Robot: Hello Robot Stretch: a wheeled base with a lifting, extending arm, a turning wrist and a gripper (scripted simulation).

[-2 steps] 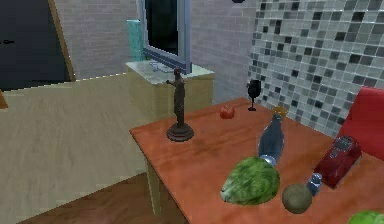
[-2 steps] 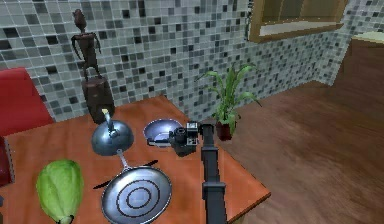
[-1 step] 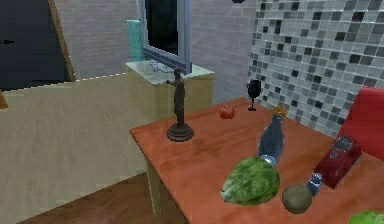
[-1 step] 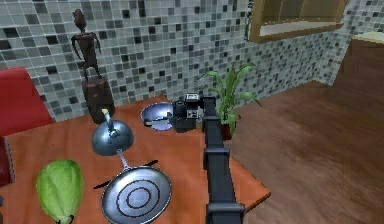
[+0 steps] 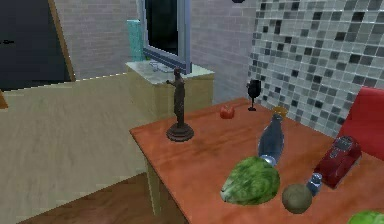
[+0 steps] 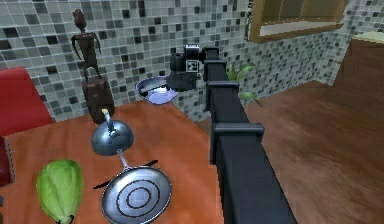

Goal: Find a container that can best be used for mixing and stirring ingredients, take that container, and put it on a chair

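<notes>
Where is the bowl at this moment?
Arm side view, left of centre: the bowl is by the gripper, just right of the dark statuette.

This is a home's kitchen and dining room. A wooden table (image 5: 200,150) carries a lettuce (image 5: 250,182), a wine glass (image 5: 253,94), a bottle (image 5: 271,140) and a pan (image 6: 138,196). A mosaic-tiled wall (image 5: 310,50) runs behind the table, a red chair (image 5: 368,118) stands beside it, and a television (image 5: 165,30) stands beyond its far end.
</notes>
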